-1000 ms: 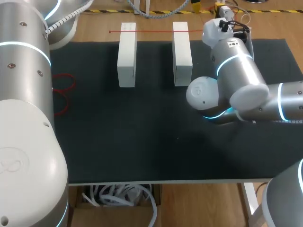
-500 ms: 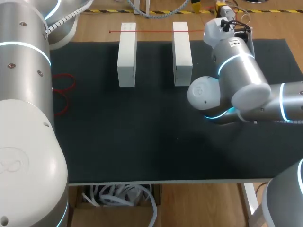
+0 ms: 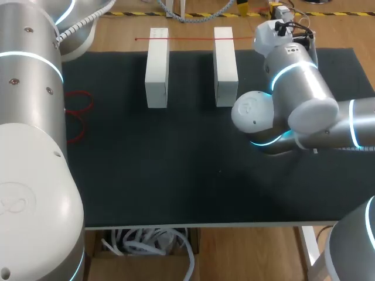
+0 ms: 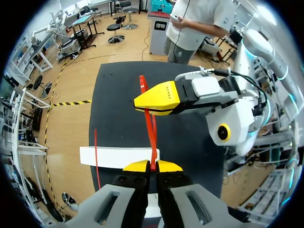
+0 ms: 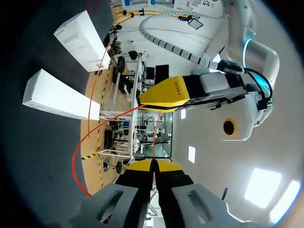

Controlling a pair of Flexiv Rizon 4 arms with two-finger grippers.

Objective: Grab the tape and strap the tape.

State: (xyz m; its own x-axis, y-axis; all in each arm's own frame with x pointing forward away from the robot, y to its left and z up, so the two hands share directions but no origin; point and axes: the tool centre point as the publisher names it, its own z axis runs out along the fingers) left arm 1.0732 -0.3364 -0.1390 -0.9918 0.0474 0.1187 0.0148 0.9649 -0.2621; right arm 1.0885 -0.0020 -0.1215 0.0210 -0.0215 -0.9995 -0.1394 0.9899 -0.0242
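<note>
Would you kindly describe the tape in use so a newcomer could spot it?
On the black mat, two white blocks sit at the far edge. The tape is the thin red strip held up between the two grippers, unlike the red loops at the mat's left side.

The tape [image 3: 190, 38] is held between the left gripper and right gripper.
</note>
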